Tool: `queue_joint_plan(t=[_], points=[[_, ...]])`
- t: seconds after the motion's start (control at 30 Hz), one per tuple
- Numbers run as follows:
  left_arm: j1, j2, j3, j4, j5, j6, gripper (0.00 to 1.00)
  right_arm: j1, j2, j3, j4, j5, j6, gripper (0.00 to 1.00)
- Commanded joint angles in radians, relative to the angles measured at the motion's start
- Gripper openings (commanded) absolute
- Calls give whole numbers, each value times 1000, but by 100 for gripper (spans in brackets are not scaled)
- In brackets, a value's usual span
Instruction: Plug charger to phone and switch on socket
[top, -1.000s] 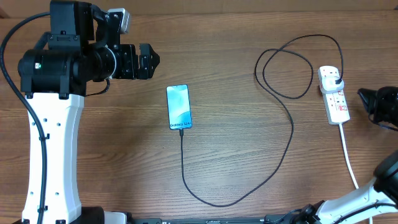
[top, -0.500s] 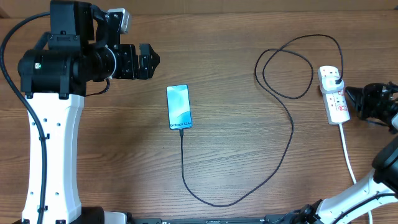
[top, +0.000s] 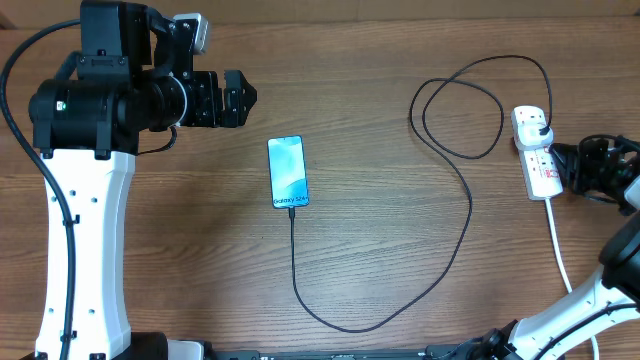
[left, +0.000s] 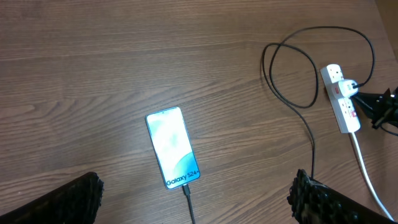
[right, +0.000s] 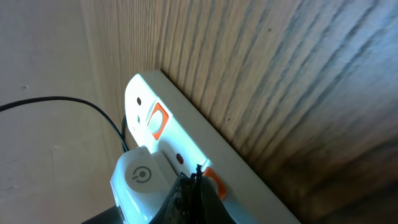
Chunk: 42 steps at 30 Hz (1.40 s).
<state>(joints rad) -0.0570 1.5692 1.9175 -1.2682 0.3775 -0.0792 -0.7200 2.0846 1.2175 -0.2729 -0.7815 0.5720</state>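
The phone (top: 287, 172) lies screen up on the wooden table, lit and reading "Galaxy S24"; it also shows in the left wrist view (left: 173, 146). The black charger cable (top: 467, 215) runs from the phone's bottom edge in a long loop to a plug (top: 540, 125) seated in the white socket strip (top: 540, 165). My right gripper (top: 562, 160) is at the strip's right side. In the right wrist view its fingers (right: 193, 182) are shut, with the tips against the strip (right: 186, 134) beside an orange-red switch (right: 213, 180). My left gripper (top: 243, 100) is open and empty, up and left of the phone.
The strip's white lead (top: 558, 245) runs down toward the front right edge. The cable makes a loop (top: 458, 110) left of the strip. A second orange-red switch (right: 157, 121) sits further along the strip. The left arm's white column (top: 85, 250) stands at the left.
My right gripper has moved left from the table's right edge up to the socket strip. The left arm, phone and cable have not moved.
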Motion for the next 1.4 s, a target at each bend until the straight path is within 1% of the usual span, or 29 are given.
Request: queue_joint_plan(t=[0.0, 0.47, 0.87, 1.37], points=[[4, 7, -5, 0, 7, 4, 99, 21, 4, 19, 7, 14, -3, 4], [4, 7, -5, 0, 7, 4, 100, 34, 4, 18, -55, 48, -5, 4], [4, 7, -5, 0, 7, 4, 100, 90, 5, 11, -108, 101, -50, 4], [4, 7, -5, 0, 7, 5, 99, 98, 5, -49, -135, 112, -83, 4]])
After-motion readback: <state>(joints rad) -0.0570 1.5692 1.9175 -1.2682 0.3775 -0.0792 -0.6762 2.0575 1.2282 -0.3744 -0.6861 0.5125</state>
